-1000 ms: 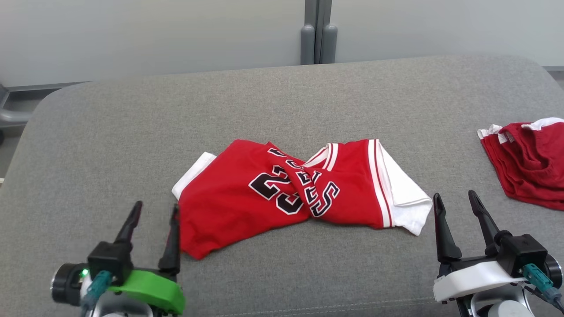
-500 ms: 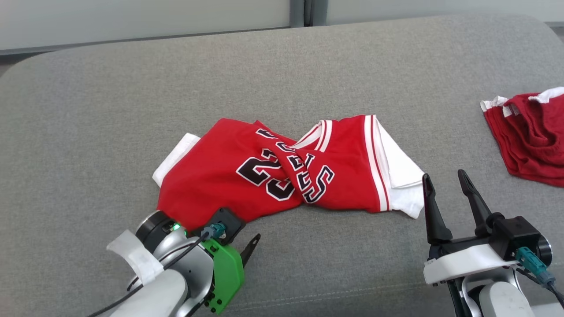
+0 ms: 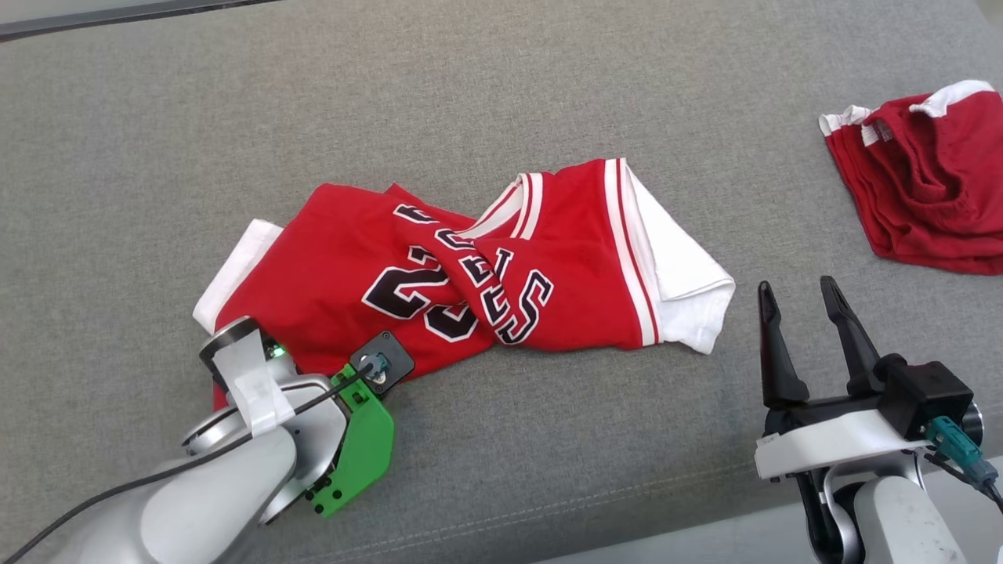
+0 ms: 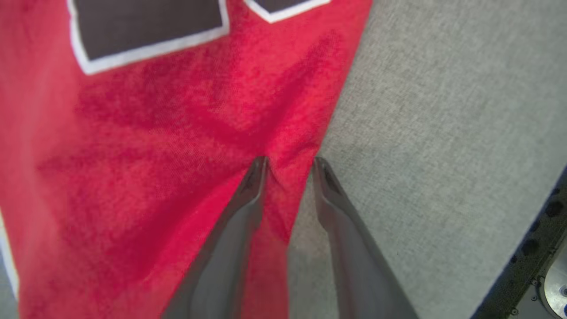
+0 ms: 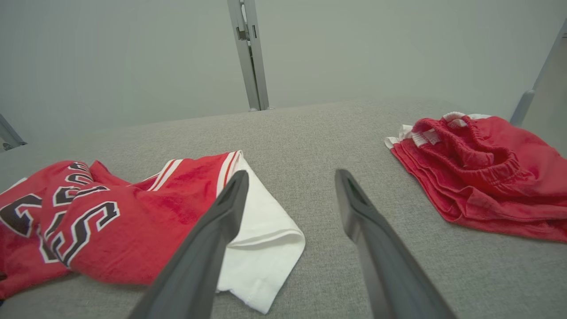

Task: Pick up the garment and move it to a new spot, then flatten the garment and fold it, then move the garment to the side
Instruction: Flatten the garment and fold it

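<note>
In the left wrist view, the left gripper point(image 4: 289, 165) is pointing down onto the edge of the red basketball jersey point(image 4: 146, 133), where the red cloth is meeting the grey cushion point(image 4: 443, 110). Its two dark fingers point(image 4: 230, 248) are standing partly apart, and a narrow ridge of red cloth is lying between the tips. Creases are running out from the tips, but it cannot be told if the fingers are really pinching the cloth. Parts of the black numbers with white outline are showing at the top of this view.

In the head view, the jersey point(image 3: 580, 258) is lying twisted in the middle of the cushion point(image 3: 548, 78), with a white sleeve point(image 3: 682, 290) at its right end. The left arm is bending over the jersey's near left corner, and its green mount point(image 3: 356, 439) is covering the fingers. The right gripper point(image 3: 795, 286) is hovering at the lower right with its fingers spread wide and nothing between them. The white sleeve is lying just to the left of it, not touching. A pair of red shorts point(image 3: 925, 172) is lying well apart, at the far right.

In the right wrist view, the right gripper point(image 5: 292, 175) is showing bare cushion between its spread fingers. The jersey point(image 5: 186, 186) is lying to the left and the shorts point(image 5: 478, 168) to the right.
</note>
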